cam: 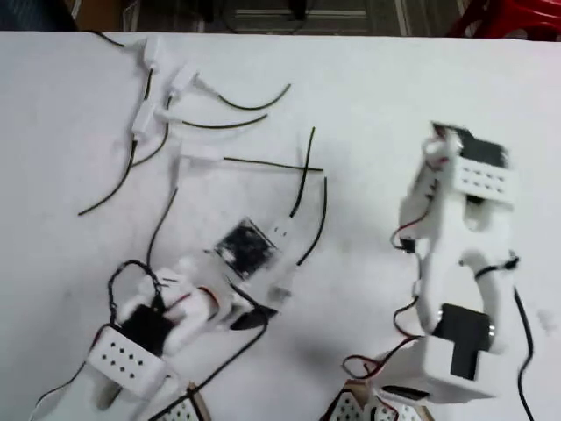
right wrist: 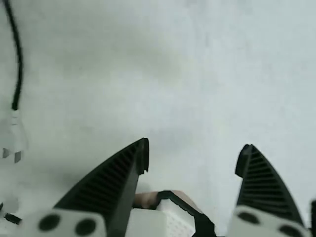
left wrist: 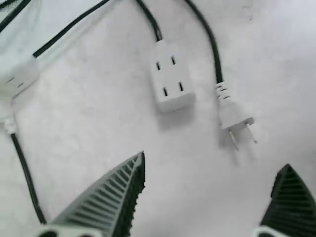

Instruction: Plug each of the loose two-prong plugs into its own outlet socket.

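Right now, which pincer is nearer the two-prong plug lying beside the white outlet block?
Left. The left pincer hovers open just short of the plug; the right pincer sits well aside over bare table.

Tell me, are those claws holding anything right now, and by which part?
Nothing is held. The left gripper is open near a plug; the right gripper is open too.
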`<action>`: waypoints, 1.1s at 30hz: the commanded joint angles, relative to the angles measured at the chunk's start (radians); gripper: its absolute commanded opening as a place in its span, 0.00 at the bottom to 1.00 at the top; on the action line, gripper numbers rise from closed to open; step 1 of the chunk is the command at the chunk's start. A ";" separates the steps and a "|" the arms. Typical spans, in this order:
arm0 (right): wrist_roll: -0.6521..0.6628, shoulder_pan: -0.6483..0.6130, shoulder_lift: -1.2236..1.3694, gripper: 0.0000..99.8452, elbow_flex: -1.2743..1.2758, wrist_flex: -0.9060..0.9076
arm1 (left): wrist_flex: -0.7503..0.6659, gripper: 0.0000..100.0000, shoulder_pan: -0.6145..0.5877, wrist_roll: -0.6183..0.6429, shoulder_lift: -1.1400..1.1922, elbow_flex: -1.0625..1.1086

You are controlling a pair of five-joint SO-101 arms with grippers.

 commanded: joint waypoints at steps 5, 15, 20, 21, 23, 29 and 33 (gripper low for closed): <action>0.003 0.088 0.117 0.29 0.183 -0.171 | -0.112 0.31 0.122 0.072 0.180 -0.169; 0.002 0.094 0.357 0.29 0.219 -0.259 | -0.104 0.31 0.245 0.164 0.981 -0.638; 0.002 0.094 0.394 0.24 0.206 -0.271 | 0.002 0.31 0.242 0.215 1.234 -0.845; 0.002 0.091 0.398 0.21 0.206 -0.271 | 0.028 0.31 0.231 0.227 1.267 -0.884; 0.002 0.088 0.400 0.17 0.207 -0.271 | 0.081 0.31 0.202 0.255 1.319 -0.950; 0.002 0.088 0.400 0.17 0.207 -0.275 | 0.239 0.31 0.147 0.361 1.377 -1.062; 0.002 0.087 0.400 0.17 0.209 -0.285 | 0.281 0.31 0.153 0.370 1.383 -1.071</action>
